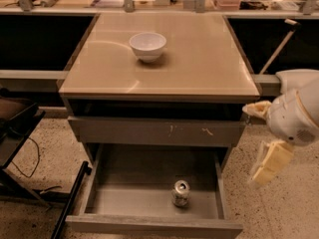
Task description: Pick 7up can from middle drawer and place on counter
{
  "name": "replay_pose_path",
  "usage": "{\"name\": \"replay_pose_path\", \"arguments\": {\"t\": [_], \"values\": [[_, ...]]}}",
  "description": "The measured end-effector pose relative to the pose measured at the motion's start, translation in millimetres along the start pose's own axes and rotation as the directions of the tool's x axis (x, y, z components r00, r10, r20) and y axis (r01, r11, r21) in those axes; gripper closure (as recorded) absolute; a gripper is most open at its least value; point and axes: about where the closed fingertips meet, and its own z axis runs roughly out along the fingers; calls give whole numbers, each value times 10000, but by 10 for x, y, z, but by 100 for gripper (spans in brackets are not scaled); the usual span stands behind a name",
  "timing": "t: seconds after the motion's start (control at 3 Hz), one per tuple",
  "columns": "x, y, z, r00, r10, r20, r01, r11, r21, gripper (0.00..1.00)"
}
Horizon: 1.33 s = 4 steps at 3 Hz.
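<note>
While the grey cabinet stands in the middle of the view, its glossy tan worktop (199, 59) takes up the largest share, a square slab lit from above. Below the slab lies a dark slot, then a closed grey drawer front with small pale scratch marks (154, 131). Under that, the middle drawer (149, 227) is pulled well out towards the camera, showing its smooth grey floor and low side walls. Speckled floor (294, 213) spreads around the cabinet, and a black frame (20, 133) stands at the left edge.

At the right edge, beside the cabinet and level with the scratched front, hangs the robot's rounded white wrist housing (296, 116). From it the gripper (253, 142) points towards the cabinet's right side, above the floor and outside the drawer. Its two pale yellow fingers (271, 161) are spread apart, one high and one low, with nothing between them.

A white bowl (147, 46) sits upright on the worktop, towards the back and slightly left of centre.

Smallest of all, the 7up can (181, 193) stands upright on the drawer floor, near the front wall and right of centre, well apart from the gripper.
</note>
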Motion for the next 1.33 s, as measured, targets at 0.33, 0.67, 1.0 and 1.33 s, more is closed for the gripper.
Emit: {"name": "replay_pose_path", "arguments": {"t": [0.33,0.67,1.0,1.33], "values": [[244,70,786,9843,852,1544,-683,9915,-1111,0],[451,127,1476,9607,1587,2277,-1135,9733,-1993,0],[509,137,1598,9562,1769,2332,-1250,9672,-2212,0],[532,160,1644,9513,1950,2388,-1419,9646,-2223,0]]}}
